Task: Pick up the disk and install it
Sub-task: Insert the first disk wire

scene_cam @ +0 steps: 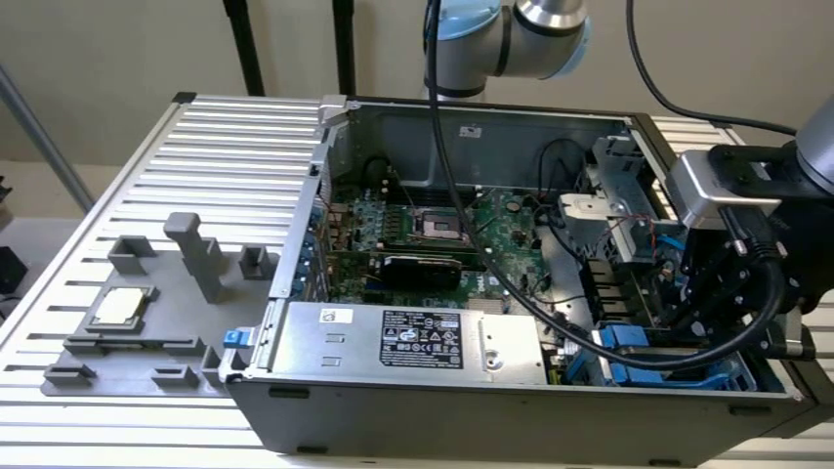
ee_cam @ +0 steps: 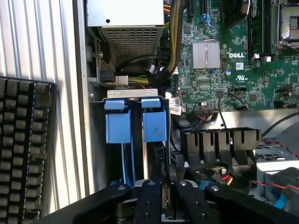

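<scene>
The disk (ee_cam: 154, 140) is sitting edge-up in the drive bay at the lower front corner of the open computer case (scene_cam: 521, 415), its bright blue frame showing as a tab beside a second blue tab (ee_cam: 117, 127) in the neighbouring slot. In the exterior view the same blue plastic is showing low in the case towards that view's right, just under the arm's wrist.

The gripper (ee_cam: 163, 198) is hanging directly over the bay, its black fingers (ee_cam: 150, 200) drawn close together near the dark upper edge of the drive — they do not appear to be clamping it, and I judge the disk to be ungripped. It looks at least partly seated in its slot; how deep is hidden.

As for handling, the drive is looking stiff and fairly dense for its size, with smooth metal faces that could slip under a pinch. The plastic frame is the more forgiving place to hold, though thin rails may flex. Shock would be the main worry — the slot walls are leaving little room for tilt.

Around it, bundled cables (ee_cam: 140, 65) are running to the power supply (scene_cam: 404, 340), the green motherboard (scene_cam: 431, 230) is lying beyond, and a keyboard (ee_cam: 25, 149) is resting on the ribbed table (scene_cam: 222, 147) outside the case.
</scene>
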Available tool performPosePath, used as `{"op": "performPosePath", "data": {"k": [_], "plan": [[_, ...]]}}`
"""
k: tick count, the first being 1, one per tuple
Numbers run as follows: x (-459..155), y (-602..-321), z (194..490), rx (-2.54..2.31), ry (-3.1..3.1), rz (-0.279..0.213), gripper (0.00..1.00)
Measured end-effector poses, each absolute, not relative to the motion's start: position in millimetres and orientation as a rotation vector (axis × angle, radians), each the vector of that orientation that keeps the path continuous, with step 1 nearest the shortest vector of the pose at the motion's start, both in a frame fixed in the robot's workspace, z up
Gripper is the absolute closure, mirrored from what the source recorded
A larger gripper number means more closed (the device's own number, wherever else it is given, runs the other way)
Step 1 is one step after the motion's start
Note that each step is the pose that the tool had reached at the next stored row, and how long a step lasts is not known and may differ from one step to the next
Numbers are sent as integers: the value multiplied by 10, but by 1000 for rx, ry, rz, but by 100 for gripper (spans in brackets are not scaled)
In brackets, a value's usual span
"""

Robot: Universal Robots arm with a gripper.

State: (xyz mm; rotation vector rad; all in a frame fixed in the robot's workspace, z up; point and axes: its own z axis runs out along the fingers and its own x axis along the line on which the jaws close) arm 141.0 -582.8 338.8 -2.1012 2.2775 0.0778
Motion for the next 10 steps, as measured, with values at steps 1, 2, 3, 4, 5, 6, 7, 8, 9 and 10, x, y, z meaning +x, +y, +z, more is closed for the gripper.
{"op": "performPosePath", "data": {"k": [1,2,3,4,5,6,7,8,9,10], "plan": [[1410,-5824,3386,-2100,2279,77,83],[1410,-5820,3383,-2100,2279,76,83],[1410,-5815,3380,-2099,2280,76,83],[1410,-5807,3378,-2099,2280,76,83],[1410,-5799,3377,-2099,2281,76,83],[1409,-5792,3375,-2098,2281,75,83],[1409,-5785,3373,-2098,2281,75,83],[1410,-5780,3371,-2098,2282,75,83],[1411,-5777,3369,-2098,2282,75,83],[1414,-5775,3366,-2098,2282,75,83]]}}
